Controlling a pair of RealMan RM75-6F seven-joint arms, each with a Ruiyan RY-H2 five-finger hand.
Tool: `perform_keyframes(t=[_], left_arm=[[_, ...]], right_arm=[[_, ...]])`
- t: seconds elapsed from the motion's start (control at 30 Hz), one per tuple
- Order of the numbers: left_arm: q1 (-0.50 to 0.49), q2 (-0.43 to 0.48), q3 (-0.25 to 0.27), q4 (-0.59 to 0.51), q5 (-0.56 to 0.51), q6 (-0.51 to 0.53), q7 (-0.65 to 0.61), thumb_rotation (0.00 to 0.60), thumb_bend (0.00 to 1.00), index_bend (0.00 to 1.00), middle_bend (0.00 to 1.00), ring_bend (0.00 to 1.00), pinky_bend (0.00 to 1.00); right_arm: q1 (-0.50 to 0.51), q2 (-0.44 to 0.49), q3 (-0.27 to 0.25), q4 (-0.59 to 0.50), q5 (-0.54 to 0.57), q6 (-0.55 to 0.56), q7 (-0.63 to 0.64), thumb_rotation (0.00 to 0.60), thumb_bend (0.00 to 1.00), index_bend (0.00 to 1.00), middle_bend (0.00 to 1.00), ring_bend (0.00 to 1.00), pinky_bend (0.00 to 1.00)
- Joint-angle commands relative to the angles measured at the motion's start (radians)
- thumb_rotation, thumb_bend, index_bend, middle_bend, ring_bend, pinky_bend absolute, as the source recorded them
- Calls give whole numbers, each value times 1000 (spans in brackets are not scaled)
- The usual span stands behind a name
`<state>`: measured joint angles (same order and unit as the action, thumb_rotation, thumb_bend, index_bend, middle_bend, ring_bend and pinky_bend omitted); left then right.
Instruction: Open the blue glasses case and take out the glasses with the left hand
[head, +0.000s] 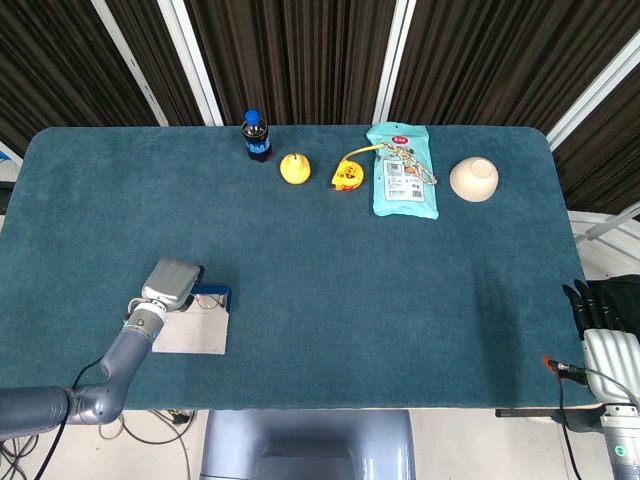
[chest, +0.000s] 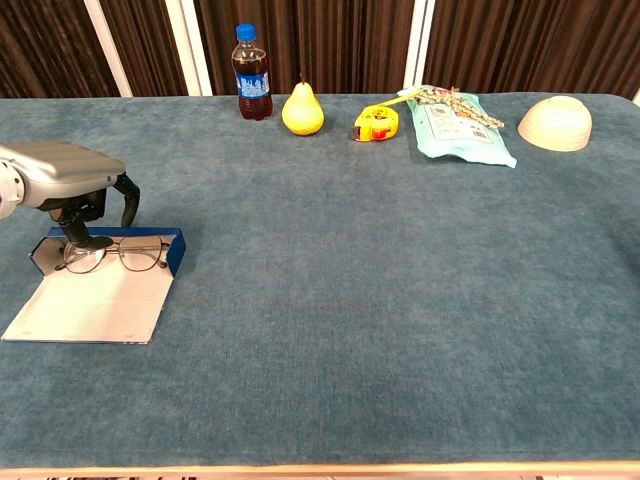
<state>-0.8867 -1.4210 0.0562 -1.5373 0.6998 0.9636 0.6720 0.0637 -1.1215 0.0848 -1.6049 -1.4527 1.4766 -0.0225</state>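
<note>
The blue glasses case (chest: 176, 250) lies open near the table's front left, its pale lid flap (chest: 90, 310) flat toward me. The thin-framed glasses (chest: 122, 256) rest inside against the blue wall. My left hand (chest: 62, 170) hovers over the case's left end, fingers pointing down and apart. One finger (chest: 76, 234) reaches the left lens area; whether it grips the frame is unclear. In the head view the left hand (head: 172, 282) covers the case's (head: 214, 293) left part. My right hand (head: 603, 312) hangs off the table's right edge, holding nothing.
Along the far edge stand a cola bottle (chest: 251, 74), a yellow pear (chest: 302, 110), a yellow tape measure (chest: 376, 124), a light-blue snack bag (chest: 460, 128) and an upturned cream bowl (chest: 555, 123).
</note>
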Motion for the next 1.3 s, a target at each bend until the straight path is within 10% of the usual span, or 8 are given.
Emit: perform_keyframes(t=[0.03,0.93,1.3], left_arm=[[2,-2,-4,2,-4,-4,2,600,327,463,959,852,949],[27,-10,-67,2,-4,39,-19,600,424,553,983,872,958],[84,-116,-46,151,208,216,-31,600,424,562,988,877,959]], right_arm=[[0,0,0,0,0,0,0,600,173,0,0,0,215],[-1,1,1,-3,-2,3,1,600,174,0,0,0,214],[-1,2,1,-2,-2,4,2,600,174,0,0,0,215]])
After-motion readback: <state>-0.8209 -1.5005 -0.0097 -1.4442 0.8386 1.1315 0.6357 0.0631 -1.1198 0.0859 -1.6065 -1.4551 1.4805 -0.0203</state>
